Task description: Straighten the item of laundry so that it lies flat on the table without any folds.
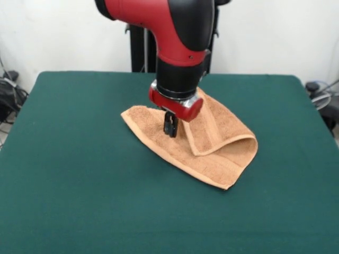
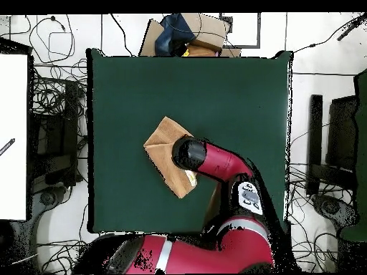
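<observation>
Gripper (image 1: 170,127) down over towel (image 1: 212,153), tips close together at cloth; whether pinching fabric or merely touching, cannot tell. Towel mid-table (image 1: 79,174), directly under jaws and spreading away to one side, folded over itself into rough triangle, one flap doubled on top beside jaws. Likely soft, light, limp terry; should drag on felt, not slide freely. Best hold probably free corner or edge of upper flap, then peel outward. Overhead: arm (image 2: 215,161) covers part of towel (image 2: 163,140); gripper hidden there. White label seen beside arm.
</observation>
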Motion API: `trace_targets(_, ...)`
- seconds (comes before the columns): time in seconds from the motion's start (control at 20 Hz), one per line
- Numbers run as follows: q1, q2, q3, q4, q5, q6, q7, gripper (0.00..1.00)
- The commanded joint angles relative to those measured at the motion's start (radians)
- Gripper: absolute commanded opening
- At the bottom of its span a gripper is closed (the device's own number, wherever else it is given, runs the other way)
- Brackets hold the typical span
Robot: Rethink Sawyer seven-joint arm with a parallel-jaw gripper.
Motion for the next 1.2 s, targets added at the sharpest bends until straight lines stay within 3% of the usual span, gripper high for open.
trace_targets(0.05,0.024,0.129,0.041,-0.029,0.042,-0.022,0.184,0.0)
trace_targets(0.25,-0.002,0.201,0.056,-0.062,0.031,-0.092,0.162,0.0)
trace_targets(0.55,0.041,0.232,0.044,-0.089,0.068,-0.096,0.205,0.0)
trace_targets(0.85,0.022,0.273,0.077,-0.111,0.08,-0.133,0.204,0.0)
trace_targets(1.2,0.018,0.233,0.128,-0.071,0.144,-0.095,0.245,0.0)
